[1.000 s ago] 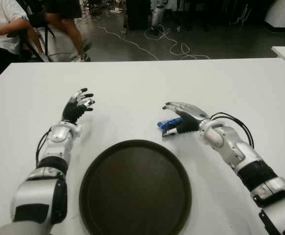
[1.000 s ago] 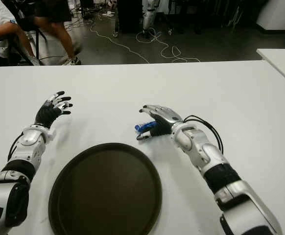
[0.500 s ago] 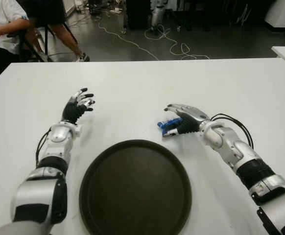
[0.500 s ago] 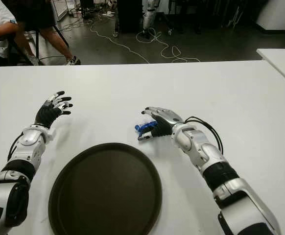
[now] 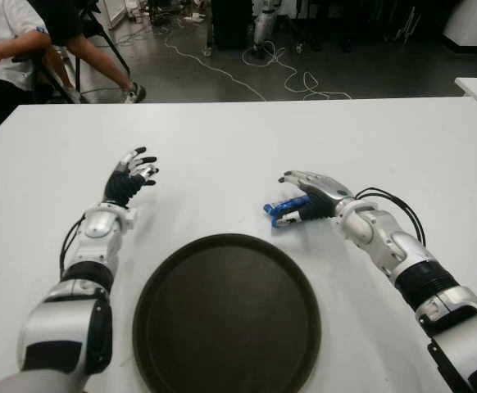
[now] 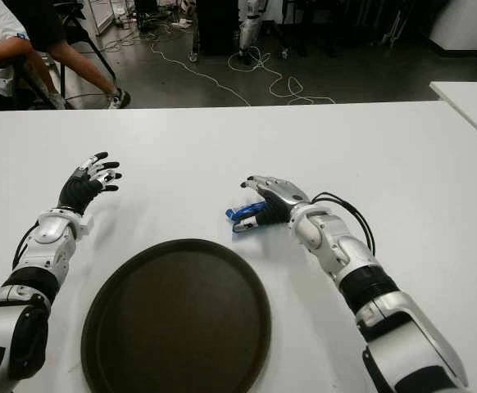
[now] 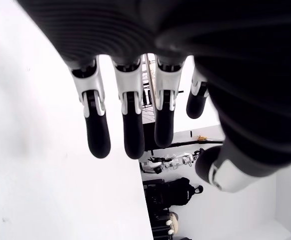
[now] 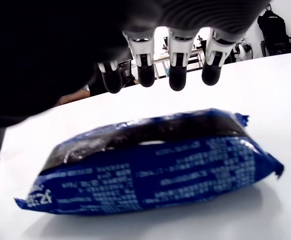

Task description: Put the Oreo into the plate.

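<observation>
Right hand (image 5: pixel 308 195) shifted over Oreo (image 5: pixel 285 210), plate (image 5: pixel 226 311) near

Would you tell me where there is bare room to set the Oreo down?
The plate holds nothing. Bare table lies between the left hand and right hand. Only the spot under the right hand is crowded, by the Oreo.

Plate (image 5: pixel 226 315) front-centre on table (image 5: pixel 222 139); Oreo (image 5: pixel 285 210) just behind-right of plate — under right hand (image 5: pixel 312 199); left hand (image 5: pixel 128 180) far left.
</observation>
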Available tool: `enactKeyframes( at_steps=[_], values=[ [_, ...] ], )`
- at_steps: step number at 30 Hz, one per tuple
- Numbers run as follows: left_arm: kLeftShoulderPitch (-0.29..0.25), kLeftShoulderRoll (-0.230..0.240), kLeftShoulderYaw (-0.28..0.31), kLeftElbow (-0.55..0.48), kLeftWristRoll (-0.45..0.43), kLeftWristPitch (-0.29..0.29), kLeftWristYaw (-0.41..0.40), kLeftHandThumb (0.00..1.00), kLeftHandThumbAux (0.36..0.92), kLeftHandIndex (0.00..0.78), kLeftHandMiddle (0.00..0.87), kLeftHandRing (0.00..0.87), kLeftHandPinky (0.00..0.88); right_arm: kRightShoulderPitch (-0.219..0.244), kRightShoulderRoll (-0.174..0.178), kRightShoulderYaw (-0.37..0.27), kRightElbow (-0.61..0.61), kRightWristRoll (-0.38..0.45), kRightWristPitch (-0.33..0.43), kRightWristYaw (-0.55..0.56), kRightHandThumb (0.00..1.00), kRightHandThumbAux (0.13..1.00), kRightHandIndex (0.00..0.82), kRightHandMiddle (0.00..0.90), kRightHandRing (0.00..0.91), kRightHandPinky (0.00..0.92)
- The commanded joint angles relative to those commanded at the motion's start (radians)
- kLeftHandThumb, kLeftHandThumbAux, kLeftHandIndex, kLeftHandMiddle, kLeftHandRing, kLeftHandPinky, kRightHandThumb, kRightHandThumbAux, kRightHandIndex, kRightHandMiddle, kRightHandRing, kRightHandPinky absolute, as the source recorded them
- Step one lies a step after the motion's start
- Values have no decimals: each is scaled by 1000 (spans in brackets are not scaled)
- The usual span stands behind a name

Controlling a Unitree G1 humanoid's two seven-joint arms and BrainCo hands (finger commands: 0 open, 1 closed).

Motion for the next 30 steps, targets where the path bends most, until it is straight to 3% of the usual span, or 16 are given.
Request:
enactKeyframes(
  at_steps=[27, 30],
  values=[
    [2, -1, -2, -5, 1, 4, -1, 229, 633, 94, 218, 249, 320, -22, 22, 14, 99, 11, -46, -25, 0, 402, 38, 89, 75, 65],
    [1, -2, -3, -5, 4, 7, 9, 231, 638, 96, 224, 250, 317, -25, 40, 24, 142, 6, -54, -37, 0, 411, 46, 96, 85, 76]
  ],
)
